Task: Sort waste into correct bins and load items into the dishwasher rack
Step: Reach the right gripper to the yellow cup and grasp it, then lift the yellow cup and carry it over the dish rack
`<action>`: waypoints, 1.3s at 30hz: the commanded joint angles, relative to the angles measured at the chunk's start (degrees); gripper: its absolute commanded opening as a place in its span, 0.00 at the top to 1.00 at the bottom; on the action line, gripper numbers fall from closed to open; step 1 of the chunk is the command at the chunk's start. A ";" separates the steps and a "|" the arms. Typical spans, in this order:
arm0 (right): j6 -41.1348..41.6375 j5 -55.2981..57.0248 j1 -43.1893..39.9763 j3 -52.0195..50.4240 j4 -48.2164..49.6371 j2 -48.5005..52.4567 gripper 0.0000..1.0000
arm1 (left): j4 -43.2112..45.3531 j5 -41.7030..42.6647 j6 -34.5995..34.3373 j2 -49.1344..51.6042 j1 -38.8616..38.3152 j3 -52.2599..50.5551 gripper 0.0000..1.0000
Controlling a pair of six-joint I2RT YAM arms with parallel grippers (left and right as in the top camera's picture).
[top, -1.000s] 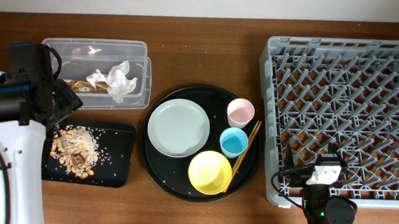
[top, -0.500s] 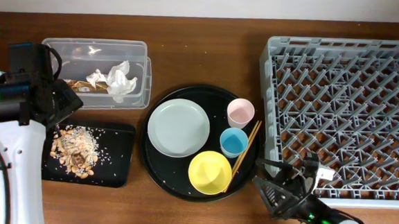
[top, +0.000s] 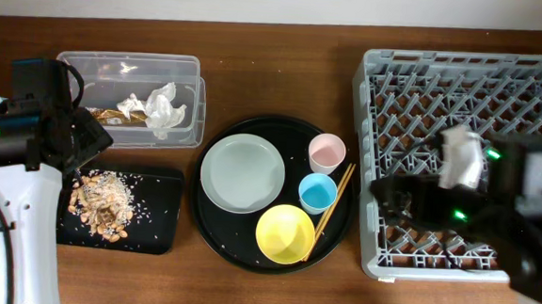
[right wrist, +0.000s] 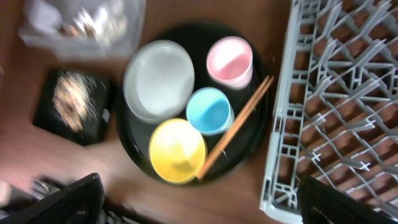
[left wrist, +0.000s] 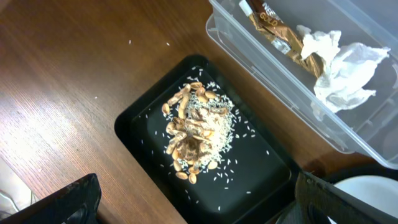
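The grey-green plate (top: 242, 173), pink cup (top: 327, 153), blue cup (top: 317, 193), yellow bowl (top: 285, 234) and chopsticks (top: 332, 208) lie on the round black tray. The grey dishwasher rack (top: 472, 98) stands at the right. White tissue (left wrist: 345, 62) and the gold wrapper (left wrist: 280, 34) lie in the clear box (top: 88, 65). Food scraps (left wrist: 198, 124) are piled in the shallow black tray (top: 158, 222). My left gripper (left wrist: 199, 208) hangs open high over that tray. Blurred, my right gripper (right wrist: 199, 205) is open above the rack's front left corner, holding nothing.
The round black tray (top: 246, 256) fills the table's middle, between the shallow tray and the rack. The rack's near wall (right wrist: 280, 155) stands close to the chopsticks' side of the tray. Rice grains are scattered over the shallow tray's floor.
My right arm has swung up from the table's front edge to above the rack's front left part and is blurred. The left arm and all objects have stayed put.
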 commanded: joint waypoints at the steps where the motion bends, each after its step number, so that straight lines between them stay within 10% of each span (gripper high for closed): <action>1: 3.69 16.11 12.90 1.64 -0.94 4.98 0.02 | 0.11 -0.22 -0.74 -0.61 0.17 0.26 0.00; 12: 14.71 10.75 45.22 1.64 1.20 44.22 0.02 | 0.11 -0.22 -0.74 -0.61 0.17 0.26 0.00; 26: 16.68 16.72 52.28 -4.68 18.16 44.35 0.02 | 0.11 -0.22 -0.74 -0.61 0.17 0.26 0.00; 39: 20.31 21.40 51.87 -15.04 30.16 44.35 0.66 | 0.11 -0.22 -0.74 -0.61 0.17 0.26 0.01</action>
